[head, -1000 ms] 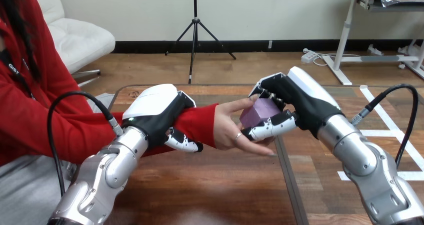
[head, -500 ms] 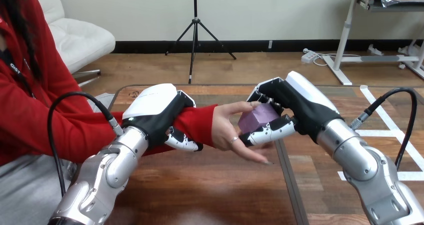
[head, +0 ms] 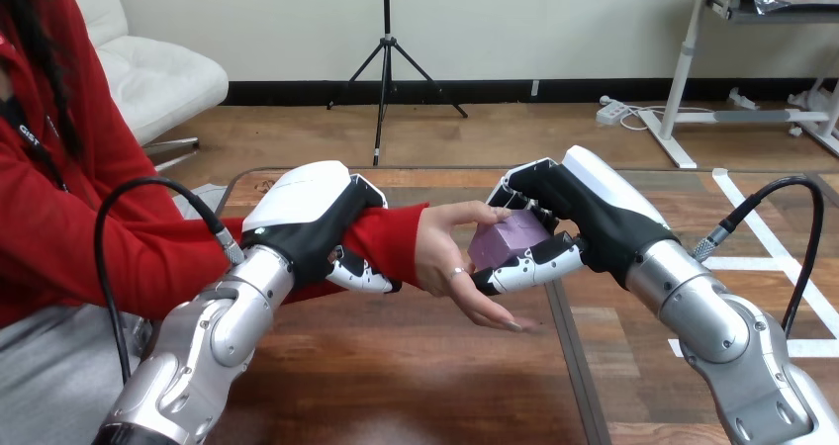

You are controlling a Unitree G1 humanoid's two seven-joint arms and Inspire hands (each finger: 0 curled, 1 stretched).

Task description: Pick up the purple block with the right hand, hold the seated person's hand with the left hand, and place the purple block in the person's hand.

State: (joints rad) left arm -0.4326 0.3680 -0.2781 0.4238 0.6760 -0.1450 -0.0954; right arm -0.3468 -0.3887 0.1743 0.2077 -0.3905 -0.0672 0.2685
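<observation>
Head view — nearest the camera, the bare wooden table [head: 416, 386] lies below the person's hand [head: 447, 259], and the robot's two silver forearms come up on either side of that hand. Left of the person's hand, the robot's left hand [head: 302, 218] sits over the person's forearm [head: 391, 237] in its red sleeve, just behind the wrist. Its fingers drape over the top of the sleeve and its thumb [head: 358, 279] curls in underneath, so it is clamped round the forearm. The person's hand is held above the table with the palm turned to the right, fingers stretched out low and thumb raised. Just right of that palm is the purple block [head: 507, 237] — whether it touches the palm I cannot tell. The robot's right hand [head: 579, 218] grips the block, with fingers curled over its far top and thumb [head: 524, 267] pressed along its near lower edge, close against the person's hand.
</observation>
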